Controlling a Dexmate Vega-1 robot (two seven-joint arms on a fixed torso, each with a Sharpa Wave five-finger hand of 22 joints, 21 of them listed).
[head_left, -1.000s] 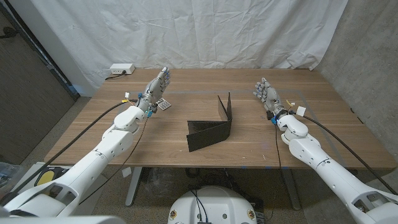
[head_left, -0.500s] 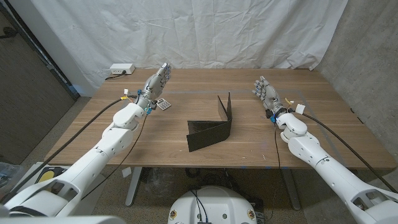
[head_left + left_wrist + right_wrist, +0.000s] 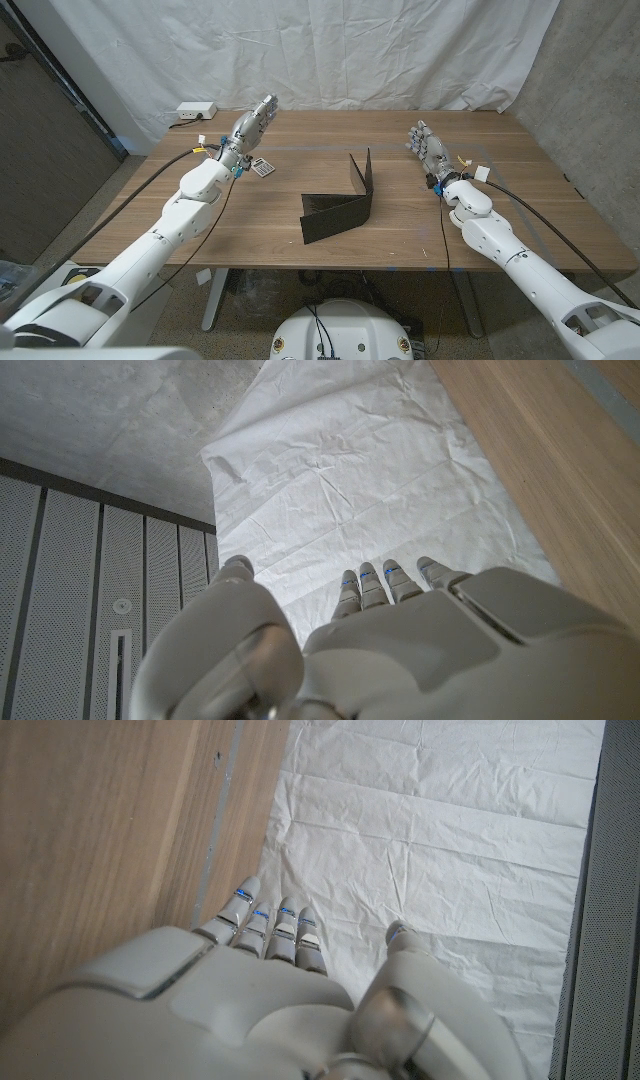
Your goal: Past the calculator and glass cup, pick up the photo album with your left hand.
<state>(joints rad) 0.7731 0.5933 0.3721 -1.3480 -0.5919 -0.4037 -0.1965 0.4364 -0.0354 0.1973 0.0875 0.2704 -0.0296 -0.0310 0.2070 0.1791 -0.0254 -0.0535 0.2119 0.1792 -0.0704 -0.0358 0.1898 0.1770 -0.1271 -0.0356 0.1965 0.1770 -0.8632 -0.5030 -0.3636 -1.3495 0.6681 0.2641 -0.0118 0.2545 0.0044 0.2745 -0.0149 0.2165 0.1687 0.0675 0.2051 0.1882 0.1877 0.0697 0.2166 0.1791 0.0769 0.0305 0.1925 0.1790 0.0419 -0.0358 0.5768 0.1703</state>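
The black photo album (image 3: pixel 340 205) stands part open in an L shape at the middle of the wooden table (image 3: pixel 250 225). A small calculator (image 3: pixel 263 168) lies to its left, toward the back. My left hand (image 3: pixel 250 131) hovers just past the calculator with its fingers stretched out and apart, holding nothing, well left of the album. In the left wrist view, the left hand (image 3: pixel 400 645) points at the white curtain. My right hand (image 3: pixel 428 150) stands to the right of the album, fingers extended, empty; the right wrist view shows this right hand (image 3: pixel 250 995) from behind. I see no glass cup.
A white power strip (image 3: pixel 195 112) sits at the table's back left corner. A white curtain (image 3: pixel 360 50) hangs behind the table. Bare wood lies between the album and each hand. Cables trail along both forearms.
My left hand has risen a little, almost straight up, near the calculator. The right hand and the album have stayed put.
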